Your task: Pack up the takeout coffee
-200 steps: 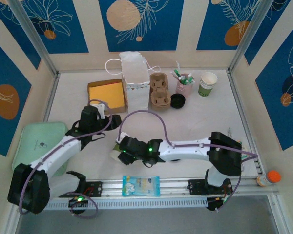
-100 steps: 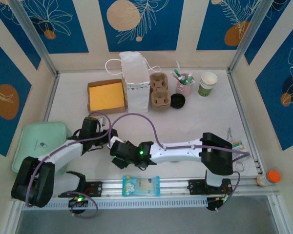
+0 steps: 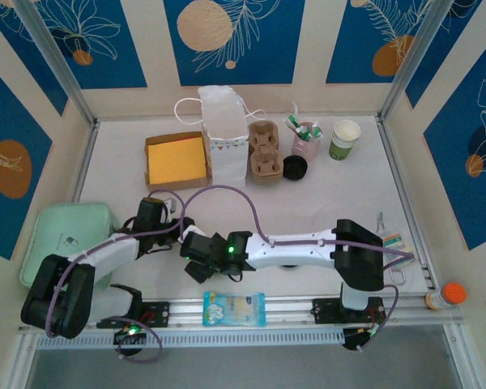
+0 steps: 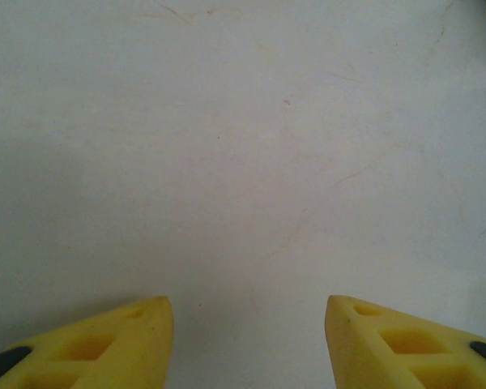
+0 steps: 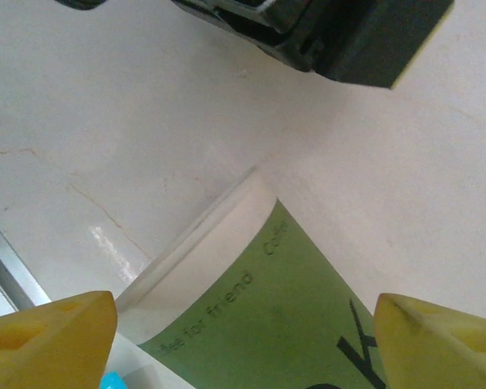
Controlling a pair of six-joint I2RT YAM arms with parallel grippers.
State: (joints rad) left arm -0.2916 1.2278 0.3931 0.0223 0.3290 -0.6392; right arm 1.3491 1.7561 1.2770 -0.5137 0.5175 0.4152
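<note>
Overhead, the right arm [image 3: 300, 243] stretched across to the near left part of the bench [image 3: 340, 203], and the left arm [image 3: 105, 251] bent in close beside it. A second paper cup [image 3: 344, 139] stood upright by the far right corner. The white bag [image 3: 225, 134] and the cardboard carrier [image 3: 265, 151] stood along the far edge.

On the left wrist, the left pincer [image 4: 247, 324] stood partly spread and held nothing, with bare bench between its tips.

On the right wrist, the takeout coffee cup [image 5: 259, 316] lay tilted on its side, its white rim toward the left arm and its green band toward the camera. The right pincer [image 5: 247, 324] stood wide, one tip on each side of the cup. We could not tell whether the pads pressed it or merely flanked it.

We judged the cup light and thin-walled, easy to dent under a hard squeeze and liable to roll while it lay down. No spill showed, so it was probably empty. The rolled rim looked the stiffest part. We would take it across the body just below that rim, closing gently, and stand it upright before packing.
</note>
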